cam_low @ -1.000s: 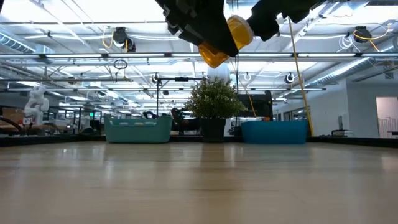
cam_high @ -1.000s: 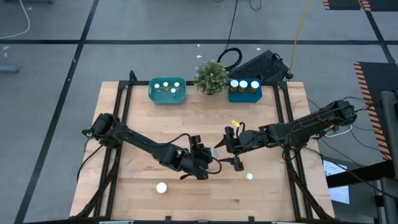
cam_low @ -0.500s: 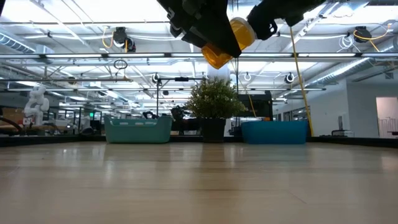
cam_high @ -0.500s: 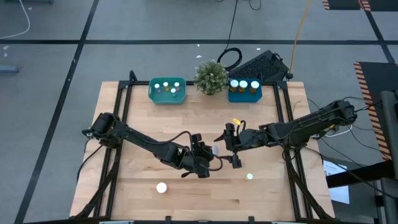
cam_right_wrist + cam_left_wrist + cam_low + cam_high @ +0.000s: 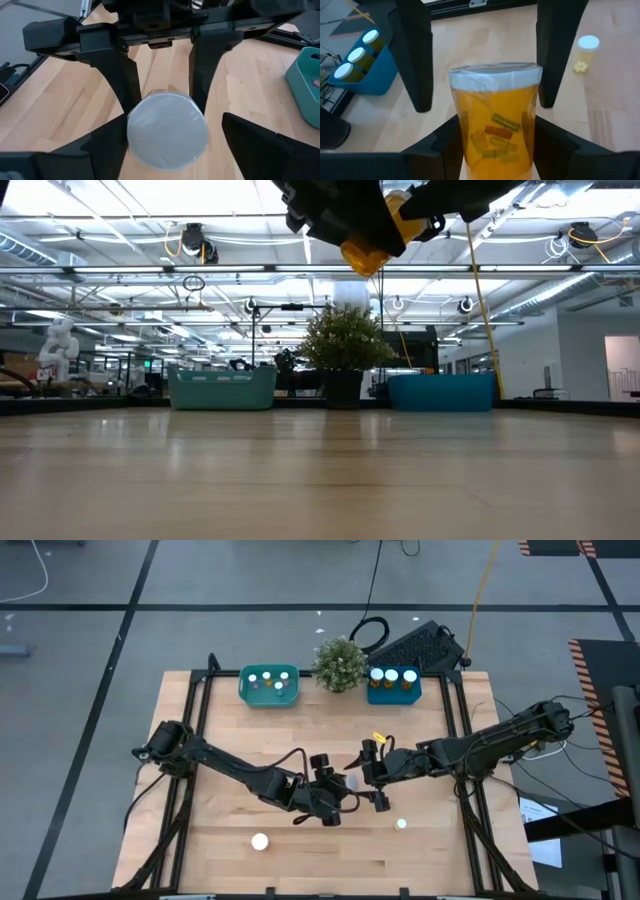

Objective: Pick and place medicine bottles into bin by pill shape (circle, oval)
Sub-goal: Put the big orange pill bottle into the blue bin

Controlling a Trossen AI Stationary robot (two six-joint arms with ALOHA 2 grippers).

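Two pincers — left pincer [image 5: 340,802], right pincer [image 5: 372,777] — one bottle [image 5: 495,125] (amber)

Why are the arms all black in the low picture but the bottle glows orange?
Low view: bright ceiling lights behind the arms make them dark shapes; light passes through the amber bottle. Left wrist view: it glows too, pills showing inside.

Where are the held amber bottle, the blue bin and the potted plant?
held amber bottle [image 5: 495,130]: left wrist view, on its amber body.
blue bin [image 5: 393,692]: high view, on its front wall.
potted plant [image 5: 343,340]: low view, on its green leaves.
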